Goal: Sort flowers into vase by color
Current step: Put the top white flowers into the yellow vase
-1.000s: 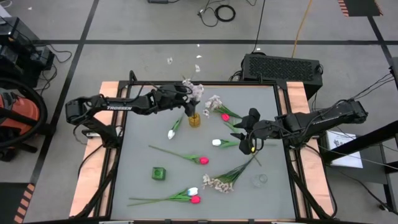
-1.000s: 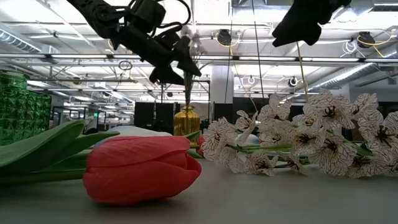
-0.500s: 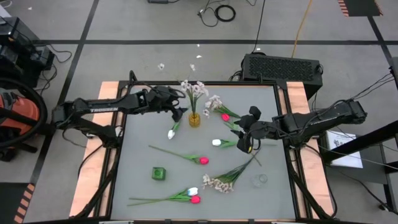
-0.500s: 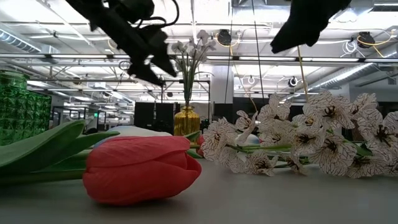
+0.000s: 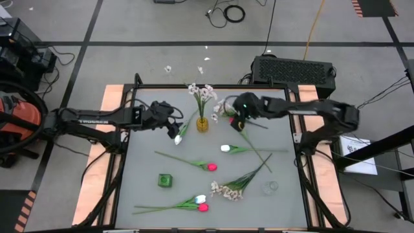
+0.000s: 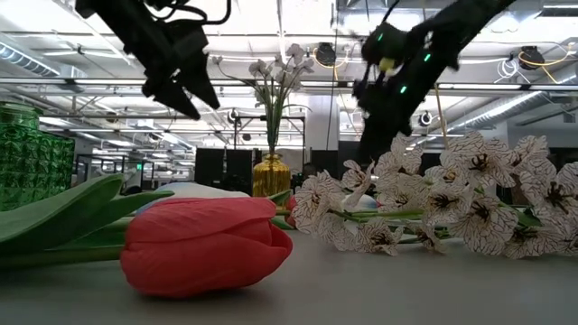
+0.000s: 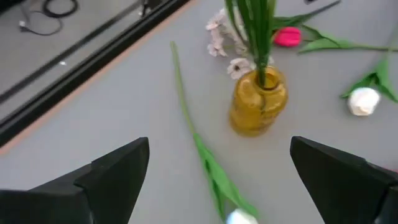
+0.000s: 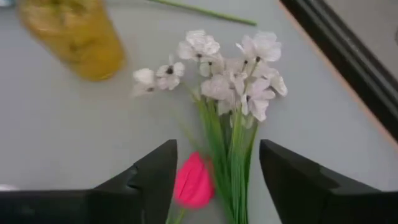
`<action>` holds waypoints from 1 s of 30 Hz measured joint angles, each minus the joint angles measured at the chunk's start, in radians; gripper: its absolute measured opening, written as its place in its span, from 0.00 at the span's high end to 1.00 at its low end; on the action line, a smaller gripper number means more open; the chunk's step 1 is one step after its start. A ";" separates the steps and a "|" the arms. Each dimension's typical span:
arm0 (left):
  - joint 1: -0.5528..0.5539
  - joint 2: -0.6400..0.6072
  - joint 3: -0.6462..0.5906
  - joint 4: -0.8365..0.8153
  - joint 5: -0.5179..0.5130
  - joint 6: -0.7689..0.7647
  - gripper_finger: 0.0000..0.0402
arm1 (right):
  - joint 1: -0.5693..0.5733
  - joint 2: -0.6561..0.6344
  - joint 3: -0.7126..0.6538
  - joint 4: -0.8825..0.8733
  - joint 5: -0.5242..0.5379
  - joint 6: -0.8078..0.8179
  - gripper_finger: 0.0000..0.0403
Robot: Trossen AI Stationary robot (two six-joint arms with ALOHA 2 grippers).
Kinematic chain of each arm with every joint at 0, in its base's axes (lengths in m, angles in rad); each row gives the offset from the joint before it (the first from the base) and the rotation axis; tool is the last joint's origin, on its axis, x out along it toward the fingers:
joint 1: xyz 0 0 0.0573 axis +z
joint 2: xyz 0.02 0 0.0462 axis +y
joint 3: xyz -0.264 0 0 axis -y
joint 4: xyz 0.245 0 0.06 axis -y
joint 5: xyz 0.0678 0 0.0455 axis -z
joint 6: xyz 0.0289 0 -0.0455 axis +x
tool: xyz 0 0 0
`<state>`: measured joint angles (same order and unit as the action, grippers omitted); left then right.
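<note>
The table (image 5: pixel 149 194) carries most of the work undone. The amber vase (image 5: pixel 202 123) holds just one spray of pale blossoms (image 5: pixel 202 92), upright. Everything else lies flat: a second pale spray (image 5: pixel 224 106) with a pink tulip (image 5: pixel 233 121) just right of the amber vase, a white tulip (image 5: pixel 178 138) just left of it, another white tulip (image 5: pixel 225 148), a pink tulip on a long stem (image 5: pixel 211 167), a third spray (image 5: pixel 224 190) and a white-and-pink pair (image 5: pixel 201 203) further towards the front. A green vase (image 5: pixel 165 180) and a clear vase (image 5: pixel 270 188) stand empty. The left gripper (image 5: pixel 173 123), spread and empty, hangs left of the amber vase; the right gripper (image 5: pixel 237 118), also spread, hovers over the spray to its right.
</note>
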<state>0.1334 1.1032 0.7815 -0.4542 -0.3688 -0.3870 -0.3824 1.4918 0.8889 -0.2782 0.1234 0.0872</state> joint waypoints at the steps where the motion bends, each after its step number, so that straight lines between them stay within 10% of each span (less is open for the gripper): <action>1: 0.002 -0.004 -0.007 -0.002 -0.002 -0.001 0.01 | -0.018 0.036 0.012 0.013 -0.009 -0.017 0.42; 23: -0.087 -0.007 -0.058 0.004 0.018 -0.062 0.02 | -0.102 0.420 0.277 -0.164 -0.029 -0.239 0.33; 30: -0.111 -0.007 -0.058 -0.001 -0.009 -0.079 0.02 | -0.108 0.431 0.278 -0.151 -0.030 -0.253 0.48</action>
<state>0.0227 1.0966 0.7235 -0.4554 -0.3775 -0.4658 -0.4903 1.9224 1.1667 -0.4296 0.0937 -0.1658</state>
